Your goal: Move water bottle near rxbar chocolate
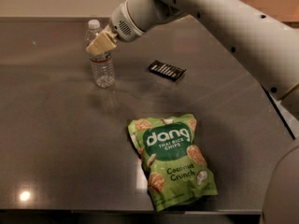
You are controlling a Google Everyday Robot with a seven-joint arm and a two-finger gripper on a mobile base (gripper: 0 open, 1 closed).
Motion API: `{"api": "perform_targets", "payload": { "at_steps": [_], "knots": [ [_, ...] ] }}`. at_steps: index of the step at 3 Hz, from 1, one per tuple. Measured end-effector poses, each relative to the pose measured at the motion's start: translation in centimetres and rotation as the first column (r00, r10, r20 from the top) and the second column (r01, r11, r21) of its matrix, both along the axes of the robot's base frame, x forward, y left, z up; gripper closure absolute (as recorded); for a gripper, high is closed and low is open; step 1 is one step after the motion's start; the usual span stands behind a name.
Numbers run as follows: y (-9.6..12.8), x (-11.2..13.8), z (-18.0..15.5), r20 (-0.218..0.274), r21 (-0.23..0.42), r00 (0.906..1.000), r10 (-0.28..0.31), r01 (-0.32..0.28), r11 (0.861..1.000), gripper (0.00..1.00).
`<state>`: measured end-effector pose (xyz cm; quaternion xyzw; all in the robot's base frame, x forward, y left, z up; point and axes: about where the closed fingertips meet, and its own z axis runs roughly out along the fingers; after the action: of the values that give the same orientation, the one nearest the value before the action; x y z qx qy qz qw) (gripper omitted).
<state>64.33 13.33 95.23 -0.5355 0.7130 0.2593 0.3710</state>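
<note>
**A:** What do we have on the dark table point(56, 139)?

**B:** We see a clear water bottle point(102, 71) standing upright toward the far side of the table, its white cap point(94, 24) on. We take that bottle as our marker for everything else.

**A:** And the robot?

**B:** Its pale arm point(224, 17) reaches in from the upper right of the view. The cream-coloured pincer point(100, 45) sits at the bottle's upper body, just below the cap, and overlaps it from the right.

**A:** Is the pincer pinching the bottle?

**B:** We cannot tell. It covers the bottle's shoulder, but from this side we cannot see whether it is spread, pressed together or clamped on the plastic.

**A:** Where is the rxbar chocolate point(167, 70)?

**B:** It lies flat to the right of the bottle, about level with the bottle's lower half. It is a black wrapper with white lettering. The two are apart, not touching.

**A:** Anything else?

**B:** A green Dang Thai rice chips bag point(173, 160), marked coconut crunch, lies flat to the right of the bottle and nearer the camera, well apart from it. A spot of reflected light point(24, 196) glints on the table to the bottle's left, also nearer the camera.
</note>
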Motion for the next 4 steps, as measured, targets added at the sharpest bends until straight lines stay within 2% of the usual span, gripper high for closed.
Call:
{"api": "perform_targets", "payload": {
  "at_steps": [1, 2, 3, 4],
  "knots": [
    [-1.5, 0.6, 1.0, 0.01, -0.005, 0.9999, -0.012, 0.012, 1.0, 0.88],
    [-4.8, 2.2, 2.0, 0.032, -0.032, 0.998, -0.054, 0.055, 0.998, 1.0],
    [-8.5, 4.1, 2.5, 0.048, -0.052, 0.9934, -0.104, 0.107, 0.993, 1.0],
    [-10.6, 5.2, 2.0, 0.041, -0.053, 0.9901, -0.134, 0.136, 0.989, 1.0]
  ]
}}
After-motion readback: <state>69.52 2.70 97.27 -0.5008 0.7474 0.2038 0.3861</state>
